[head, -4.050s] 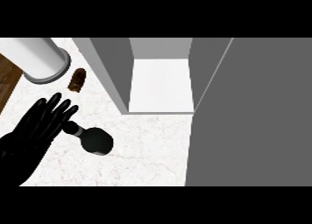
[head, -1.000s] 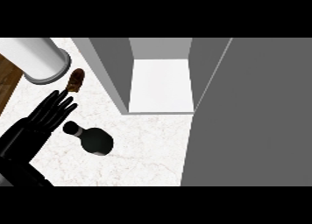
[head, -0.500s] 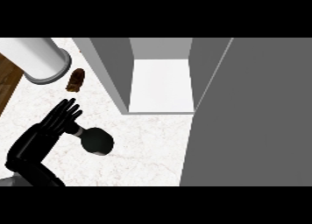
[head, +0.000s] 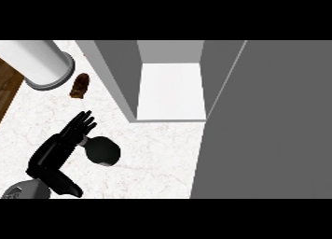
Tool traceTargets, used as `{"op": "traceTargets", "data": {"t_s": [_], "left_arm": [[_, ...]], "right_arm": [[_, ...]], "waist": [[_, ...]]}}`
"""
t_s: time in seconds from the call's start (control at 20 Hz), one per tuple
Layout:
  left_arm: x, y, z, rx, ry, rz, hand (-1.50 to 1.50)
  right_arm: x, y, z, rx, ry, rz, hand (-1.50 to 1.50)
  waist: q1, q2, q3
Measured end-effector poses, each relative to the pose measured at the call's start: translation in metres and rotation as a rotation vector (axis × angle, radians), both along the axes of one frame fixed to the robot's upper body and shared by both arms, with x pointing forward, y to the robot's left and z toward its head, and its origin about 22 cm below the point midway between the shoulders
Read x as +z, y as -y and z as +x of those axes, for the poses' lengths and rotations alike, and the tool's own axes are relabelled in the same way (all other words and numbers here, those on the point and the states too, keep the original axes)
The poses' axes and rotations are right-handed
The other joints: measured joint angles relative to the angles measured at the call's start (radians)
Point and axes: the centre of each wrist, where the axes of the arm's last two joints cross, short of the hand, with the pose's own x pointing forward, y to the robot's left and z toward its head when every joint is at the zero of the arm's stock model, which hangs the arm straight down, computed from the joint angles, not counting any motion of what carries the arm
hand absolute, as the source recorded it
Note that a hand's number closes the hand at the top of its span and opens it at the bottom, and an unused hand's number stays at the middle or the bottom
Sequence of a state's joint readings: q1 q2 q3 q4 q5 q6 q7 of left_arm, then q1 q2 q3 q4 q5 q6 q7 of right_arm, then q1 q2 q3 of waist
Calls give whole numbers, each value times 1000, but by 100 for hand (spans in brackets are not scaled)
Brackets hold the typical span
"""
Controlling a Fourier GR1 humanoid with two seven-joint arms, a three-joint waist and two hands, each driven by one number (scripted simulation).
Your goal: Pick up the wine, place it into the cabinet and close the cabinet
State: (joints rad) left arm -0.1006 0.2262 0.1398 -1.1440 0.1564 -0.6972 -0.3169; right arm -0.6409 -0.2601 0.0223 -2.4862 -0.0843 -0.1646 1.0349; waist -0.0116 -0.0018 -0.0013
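Note:
The wine bottle (head: 103,150) is dark and stands upright on the white marble counter (head: 155,154), seen from above, in front of the cabinet and a little to its left. My left hand (head: 71,137) is right beside the bottle's left side, fingers straight and pointing away from me, open; whether it touches the bottle I cannot tell. The cabinet (head: 170,91) is open, showing its white shelf. Its grey door (head: 265,126) swings out across the right of the view. My right hand is out of view.
A white cylinder (head: 38,63) stands at the back left. A small brown object (head: 80,85) lies between it and the cabinet's left wall (head: 117,74). The counter's left edge drops to a wooden floor (head: 0,93).
My left hand has drawn in from the left and now lies along the bottle's side, with the forearm bent steeply under it. The bottle has hardly moved.

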Motion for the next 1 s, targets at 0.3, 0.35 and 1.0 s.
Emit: {"op": "traceTargets", "data": {"t_s": [0.3, 0.35, 1.0], "left_arm": [[-25, -1, 9, 25, -33, 28, -150], [-29, 2, 10, 25, -44, 28, -150], [-62, 7, 15, 39, -123, 13, -150]], "right_arm": [[-1, -4, 0, 18, -5, 4, -150], [-2, -4, 0, 16, -9, 1, -150], [1, -6, -1, 24, 7, 13, -150]], "waist": [[-1, 1, 0], [-4, 1, 0], [-9, 2, -1]]}}
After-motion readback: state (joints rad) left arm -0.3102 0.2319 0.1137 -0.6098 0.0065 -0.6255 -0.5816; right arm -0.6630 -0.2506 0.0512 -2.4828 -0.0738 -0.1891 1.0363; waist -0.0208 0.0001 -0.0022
